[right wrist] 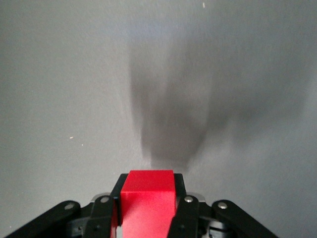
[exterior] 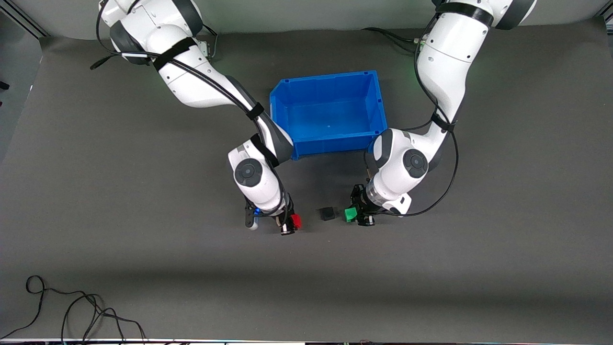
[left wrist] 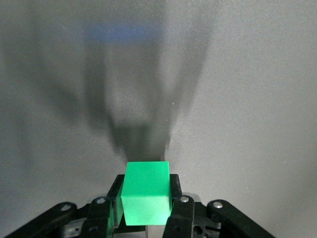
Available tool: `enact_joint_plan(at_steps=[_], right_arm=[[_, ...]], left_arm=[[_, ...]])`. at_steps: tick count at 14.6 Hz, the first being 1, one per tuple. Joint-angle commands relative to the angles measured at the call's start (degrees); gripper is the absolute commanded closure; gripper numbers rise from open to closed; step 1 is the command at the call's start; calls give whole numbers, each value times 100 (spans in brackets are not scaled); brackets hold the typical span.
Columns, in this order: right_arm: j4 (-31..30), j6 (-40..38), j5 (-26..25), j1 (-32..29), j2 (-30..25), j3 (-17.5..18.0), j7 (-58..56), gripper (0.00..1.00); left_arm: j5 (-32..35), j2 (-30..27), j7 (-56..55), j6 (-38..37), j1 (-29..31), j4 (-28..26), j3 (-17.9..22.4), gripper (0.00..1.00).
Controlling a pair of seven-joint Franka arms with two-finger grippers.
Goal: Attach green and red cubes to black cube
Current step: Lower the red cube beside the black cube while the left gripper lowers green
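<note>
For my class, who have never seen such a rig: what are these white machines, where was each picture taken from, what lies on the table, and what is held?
The white machines are two robot arms, each ending in a two-fingered end effector. One picture looks down from a high camera facing them; the other two come from cameras on their wrists. The left end effector is shut on the green cube; the right end effector is shut on the red cube. The black cube lies on the dark table between them. A blue bin stands farther from the high camera.
</note>
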Motion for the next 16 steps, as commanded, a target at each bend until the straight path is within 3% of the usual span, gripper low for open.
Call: enact_joint_plan(at_steps=[1,8,16], right_arm=[[444,-87,-89,97,267,-64,502,100],[936,-79,-89,379,707,-73,759,100],[1007,-70,-98,476,821,-73,759,100]], left_arm=[[-33,52,-164,21,-132,95,91,96],[-42,122,-287,56,-255,95,91,96],[-42,245,-630,381,-544,147,91,96]])
